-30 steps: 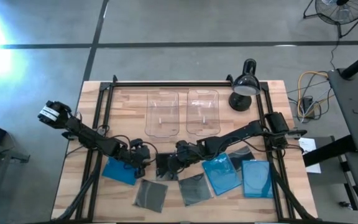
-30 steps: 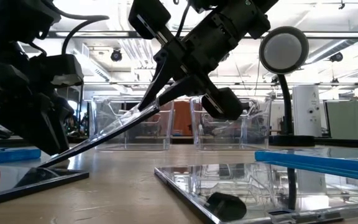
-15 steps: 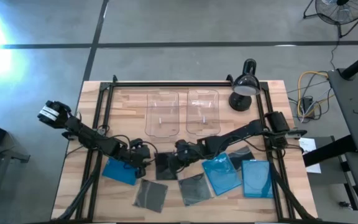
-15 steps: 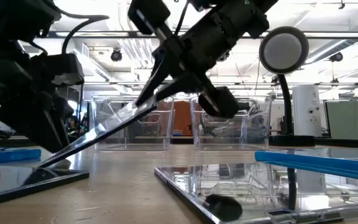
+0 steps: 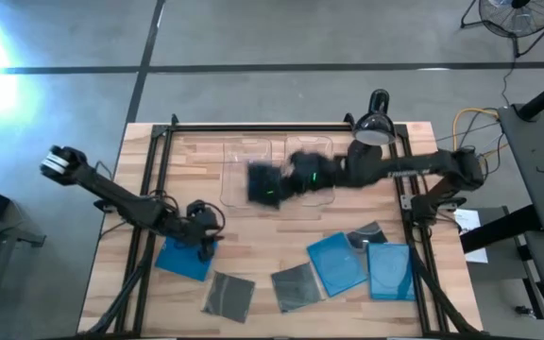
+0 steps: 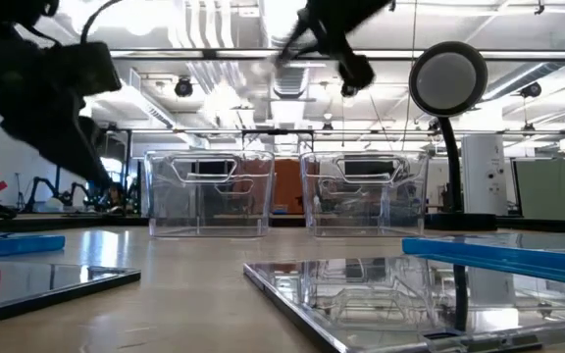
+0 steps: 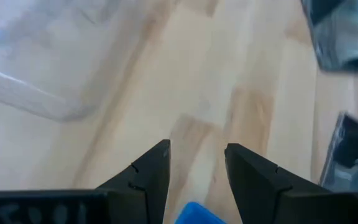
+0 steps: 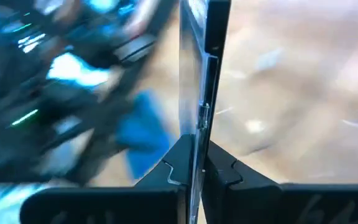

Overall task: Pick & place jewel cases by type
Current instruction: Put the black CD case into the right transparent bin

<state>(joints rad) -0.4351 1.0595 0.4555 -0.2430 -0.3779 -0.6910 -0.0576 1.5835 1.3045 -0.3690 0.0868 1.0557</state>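
Observation:
My right gripper (image 5: pixel 286 181) is shut on a dark smoky jewel case (image 5: pixel 264 182), which it holds in the air over the two clear bins (image 5: pixel 246 172), blurred. In the right wrist view the case (image 8: pixel 204 37) stands edge-on between the fingers. My left gripper (image 5: pixel 202 223) is open and empty above the far edge of a blue case (image 5: pixel 182 257) that lies flat at the table's left. Its corner shows between the fingers in the left wrist view (image 7: pixel 197 214). My right gripper pinches the dark case by one edge (image 8: pixel 196 134) between its two fingers, which come at it from the table's right. The case reaches out beyond the fingers toward the left and is lifted clear, above the bins.
Two dark cases (image 5: pixel 229 295) (image 5: pixel 296 285) lie flat near the front edge. Two blue cases (image 5: pixel 336 262) (image 5: pixel 390 271) and another dark one (image 5: pixel 366 234) lie at the front right. A black desk lamp (image 5: pixel 371 132) stands at the far right.
My right gripper has lifted the dark case, which stood tilted with one edge on the table, swiftly up and toward the far edge; the case is now clear of the table over the bins. My left gripper, which was at the case's low edge, has risen a little and stands apart.

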